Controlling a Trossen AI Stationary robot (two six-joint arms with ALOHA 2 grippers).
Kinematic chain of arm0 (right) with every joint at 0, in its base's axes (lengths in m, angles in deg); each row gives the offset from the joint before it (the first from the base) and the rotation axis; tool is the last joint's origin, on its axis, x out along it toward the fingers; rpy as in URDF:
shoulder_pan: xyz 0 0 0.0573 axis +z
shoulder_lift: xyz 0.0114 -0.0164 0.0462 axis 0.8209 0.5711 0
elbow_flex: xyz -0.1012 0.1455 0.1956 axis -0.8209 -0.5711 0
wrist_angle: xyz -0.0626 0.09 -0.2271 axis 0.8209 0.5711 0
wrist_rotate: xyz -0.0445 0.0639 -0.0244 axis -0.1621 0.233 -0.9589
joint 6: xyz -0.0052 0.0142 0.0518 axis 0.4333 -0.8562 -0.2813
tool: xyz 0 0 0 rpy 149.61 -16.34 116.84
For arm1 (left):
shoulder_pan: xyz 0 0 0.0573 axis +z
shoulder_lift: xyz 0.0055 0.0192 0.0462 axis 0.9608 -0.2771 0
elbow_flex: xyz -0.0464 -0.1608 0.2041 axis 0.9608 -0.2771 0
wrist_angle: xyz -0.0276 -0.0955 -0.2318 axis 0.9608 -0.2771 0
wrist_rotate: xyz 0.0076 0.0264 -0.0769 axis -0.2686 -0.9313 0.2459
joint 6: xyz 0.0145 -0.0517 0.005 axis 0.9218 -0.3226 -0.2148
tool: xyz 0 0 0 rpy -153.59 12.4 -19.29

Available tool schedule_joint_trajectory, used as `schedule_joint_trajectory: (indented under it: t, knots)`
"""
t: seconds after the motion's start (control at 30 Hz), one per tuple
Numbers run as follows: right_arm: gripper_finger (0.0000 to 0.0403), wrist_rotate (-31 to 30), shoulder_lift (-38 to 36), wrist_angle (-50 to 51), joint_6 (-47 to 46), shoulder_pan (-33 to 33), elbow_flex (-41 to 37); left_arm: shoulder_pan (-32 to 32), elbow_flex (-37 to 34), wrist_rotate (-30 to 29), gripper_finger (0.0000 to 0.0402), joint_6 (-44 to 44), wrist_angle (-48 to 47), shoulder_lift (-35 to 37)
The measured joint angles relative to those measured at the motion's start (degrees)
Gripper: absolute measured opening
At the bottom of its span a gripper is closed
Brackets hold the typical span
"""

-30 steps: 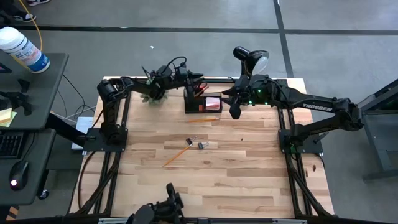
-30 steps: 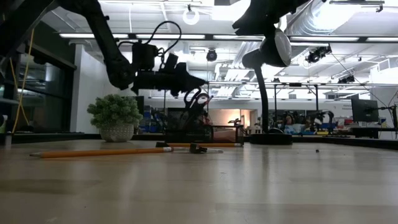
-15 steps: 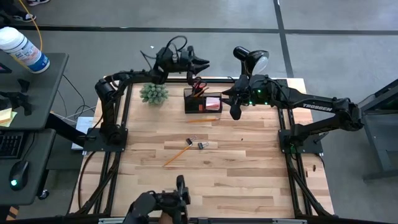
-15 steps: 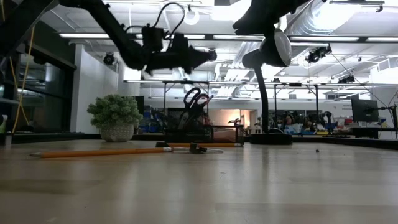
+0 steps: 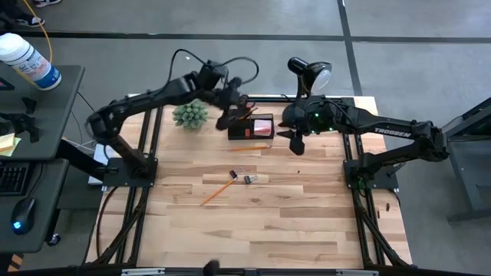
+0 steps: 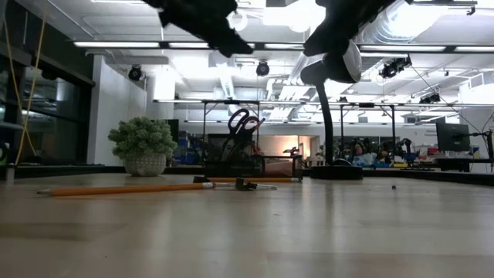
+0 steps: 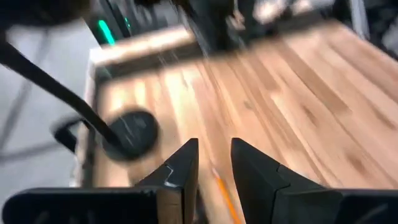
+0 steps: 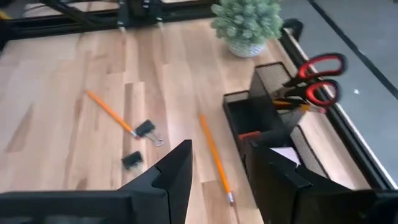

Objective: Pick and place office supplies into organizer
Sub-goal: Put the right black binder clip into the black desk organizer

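Far left of table: plant (image 5: 189,115) in a pot, just left of the left gripper (image 5: 229,116). Left gripper up in the air over the organizer's (image 5: 251,127) left end, fingers (image 7: 180,168) a narrow gap apart, holding nothing. Directly under and beside it: scissors (image 8: 316,79) with red handles standing tilted in the tall compartment, orange pencil ends next to them. Low tray part of organizer toward the right gripper (image 5: 298,142), pink sticky pad (image 5: 263,126) inside; small red piece (image 8: 249,134) also in the tray, exact section unclear. Pencil (image 5: 252,146) flat on the table just in front of the organizer, between both grippers, touching nothing. Well in front of the grippers, mid-table: second pencil (image 5: 219,188) lying slanted, two black binder clips (image 5: 247,179) near its upper end, one seemingly on the pencil tip. Right gripper raised off the table just right of the organizer, fingers (image 8: 176,173) apart, empty. Desk lamp (image 5: 310,74) behind the right gripper at the table's back edge, base near the organizer's right end.
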Motion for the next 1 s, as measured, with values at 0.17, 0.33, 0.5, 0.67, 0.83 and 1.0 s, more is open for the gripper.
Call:
schedule_joint_trajectory:
  t: [0.17,0.33,0.5,0.67,0.83,1.0]
  knots:
    - [0.0142,1.7,0.2,-0.2,1.5,0.1,0.0,-7.6,0.0,-13.9,0.0081,1.1,-14.5,4.0]
    - [0.0142,3.6,1.1,-0.3,1.8,0.1,0.0,-18.5,-5.1,-27.1,0.0066,-5.2,-14.3,7.4]
    - [0.0142,4.6,3.0,-0.7,1.8,0.4,0.0,-27.7,-16.3,-35.9,0.0053,-17.4,-7.5,10.8]
    - [0.0142,9.7,6.0,-3.3,1.7,0.4,0.0,-32.8,-26.8,-41.3,0.0049,-29.1,-0.5,14.8]
    - [0.0142,10.4,9.7,-5.5,5.5,2.8,0.0,-36.1,-31.6,-44.6,0.0056,-34.8,1.1,17.5]
    - [0.0142,8.6,13.7,-8.0,8.6,7.2,0.0,-37.4,-33.6,-45.0,0.0058,-34.9,0.7,17.8]
